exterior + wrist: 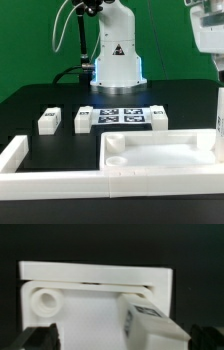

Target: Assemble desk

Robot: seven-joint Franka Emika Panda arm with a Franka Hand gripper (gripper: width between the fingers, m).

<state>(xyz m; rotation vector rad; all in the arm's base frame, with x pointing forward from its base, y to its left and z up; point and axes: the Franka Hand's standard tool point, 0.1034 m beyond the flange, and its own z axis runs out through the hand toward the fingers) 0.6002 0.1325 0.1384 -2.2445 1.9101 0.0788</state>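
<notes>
The white desk tabletop [165, 150] lies with its raised rim up against the border wall. In the wrist view its corner [95, 274] shows a round hole [47, 301]. A white square leg [219, 120] with a tag stands upright at the tabletop's corner on the exterior view's right; it also shows in the wrist view [150, 317], its far end at the rim. My gripper [215, 80] hangs right above it. In the wrist view the gripper [122, 339] is open, its dark fingers [40, 336] wide either side of the leg. Three more legs [48, 121], [82, 120], [159, 118] lie behind the tabletop.
The marker board [120, 115] lies flat in front of the robot base [115, 60]. The long low white border wall [50, 178] runs along the near edge and turns back at the exterior view's left [14, 152].
</notes>
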